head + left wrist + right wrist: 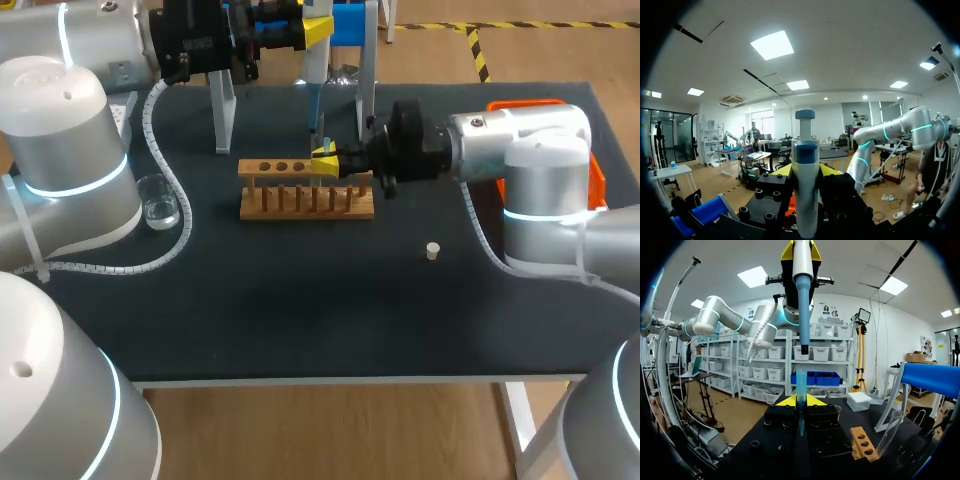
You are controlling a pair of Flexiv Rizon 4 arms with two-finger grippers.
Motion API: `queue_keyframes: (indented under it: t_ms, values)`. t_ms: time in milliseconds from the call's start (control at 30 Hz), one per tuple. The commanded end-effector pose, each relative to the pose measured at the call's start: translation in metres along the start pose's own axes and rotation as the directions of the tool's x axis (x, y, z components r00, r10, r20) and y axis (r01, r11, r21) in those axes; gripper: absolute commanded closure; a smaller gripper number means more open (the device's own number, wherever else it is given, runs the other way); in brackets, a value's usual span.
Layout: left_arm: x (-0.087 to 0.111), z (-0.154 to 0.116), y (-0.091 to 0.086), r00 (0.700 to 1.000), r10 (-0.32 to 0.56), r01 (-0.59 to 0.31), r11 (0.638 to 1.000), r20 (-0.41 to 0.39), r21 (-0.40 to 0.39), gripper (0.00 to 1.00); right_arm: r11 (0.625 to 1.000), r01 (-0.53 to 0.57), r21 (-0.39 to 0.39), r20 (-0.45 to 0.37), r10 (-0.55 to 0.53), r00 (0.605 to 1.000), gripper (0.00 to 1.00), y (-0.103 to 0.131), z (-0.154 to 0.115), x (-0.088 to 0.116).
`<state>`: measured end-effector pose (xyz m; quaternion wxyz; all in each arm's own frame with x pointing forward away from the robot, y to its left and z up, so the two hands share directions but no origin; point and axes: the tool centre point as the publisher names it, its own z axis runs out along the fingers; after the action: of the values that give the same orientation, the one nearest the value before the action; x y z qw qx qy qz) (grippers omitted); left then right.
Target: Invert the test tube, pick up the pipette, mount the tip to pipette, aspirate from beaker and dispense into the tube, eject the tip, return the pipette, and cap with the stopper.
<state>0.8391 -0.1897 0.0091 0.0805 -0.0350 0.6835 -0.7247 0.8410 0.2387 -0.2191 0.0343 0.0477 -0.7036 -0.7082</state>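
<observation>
1. The wooden test tube rack [305,200] stands mid-table. All places below are relative to it.
2. The right gripper [325,160] is well above the rack's top rail at its right end. The arm comes in from the right.
3. The right fingers are clamped on a blue pipette tip [800,385] from both sides. The tip is upright with its wide end up.
4. The left gripper [801,250] is high above the rack's right end, clenched around the pipette [802,305].
5. The pipette hangs vertical with its nozzle down, straight above the tip's open end. There is a visible gap and they do not touch.
6. In the left wrist view the pipette body stands upright between the yellow fingers, with the blue plunger button on top.
7. The glass beaker [158,200] is left of the rack, well apart from it, beside the left arm's cable.
8. The white stopper [432,250] lies on the table to the right of the rack, toward the near edge and apart from it.
9. The clear test tube [888,432] leans tilted just beside the rack in the right wrist view. I can't tell whether it is seated in a hole.
10. The pipette stand [367,90], with white legs and a blue top, is behind the rack.
11. The orange tray [597,180] is far right of the rack, behind the right arm.
</observation>
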Motion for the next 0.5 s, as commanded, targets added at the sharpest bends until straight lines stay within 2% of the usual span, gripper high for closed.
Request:
queue_keyframes:
  t_ms: [33,500]
  values:
    - [0.000,-0.001,-0.001,1.000,0.000,0.000,1.000,-0.003,-0.001,1.00,1.000,-0.002,-0.002,-0.004,0.002,1.000,1.00,-0.002,0.005,-0.001]
    - [0.000,-0.001,-0.001,1.000,0.000,0.000,1.000,-0.003,-0.001,1.00,1.000,-0.008,-0.002,-0.024,0.008,1.000,1.00,0.000,0.015,-0.002]
